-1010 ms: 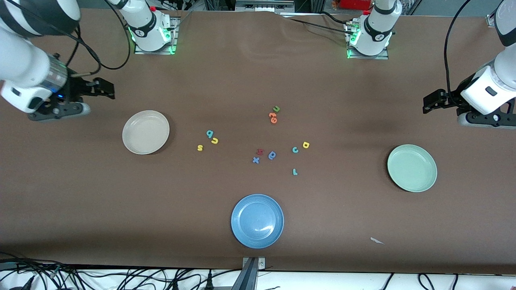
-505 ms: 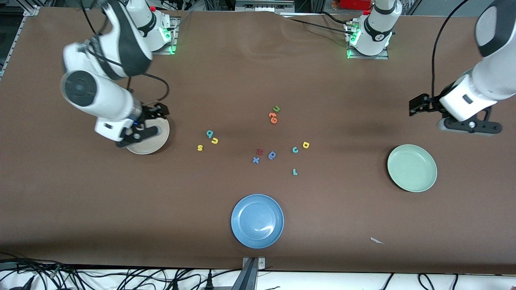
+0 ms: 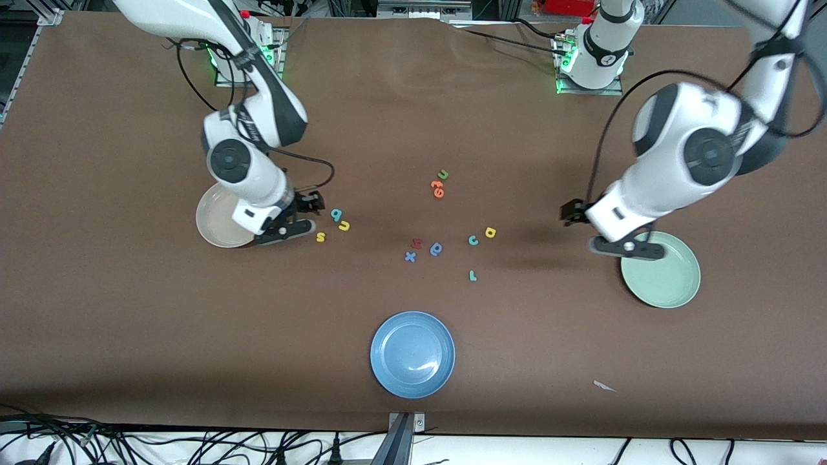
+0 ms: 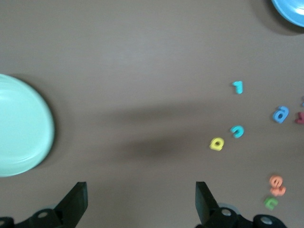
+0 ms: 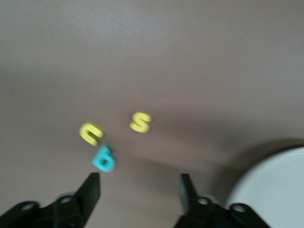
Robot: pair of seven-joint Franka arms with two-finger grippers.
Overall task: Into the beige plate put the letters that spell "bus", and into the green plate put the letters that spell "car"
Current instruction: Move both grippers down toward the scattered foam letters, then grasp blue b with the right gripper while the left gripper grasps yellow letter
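The teal "b" [image 3: 336, 214], yellow "u" [image 3: 344, 225] and yellow "s" [image 3: 320, 237] lie together beside the beige plate [image 3: 213, 227]. My right gripper [image 3: 313, 203] hovers open and empty over the table between that plate and the three letters. In the right wrist view the "b" [image 5: 103, 159] sits just ahead of one fingertip [image 5: 91, 187]. The teal "c" [image 3: 473, 240], yellow "a" [image 3: 490, 232] and teal "r" [image 3: 472, 276] lie mid-table. My left gripper [image 3: 570, 213] hangs open and empty over bare table between them and the green plate [image 3: 669, 281].
A blue plate [image 3: 412, 354] sits nearest the front camera. A green "u" [image 3: 442, 174] and orange letters [image 3: 437, 188] lie toward the bases. A red letter [image 3: 417, 243], a blue round-bowled letter [image 3: 437, 248] and a blue "x" [image 3: 409, 256] lie mid-table. A paper scrap [image 3: 604, 386] lies near the front edge.
Both arms have swung in from the table's ends. The right gripper crossed the beige plate to the "b", "u", "s" group; the left gripper came in beside the green plate.
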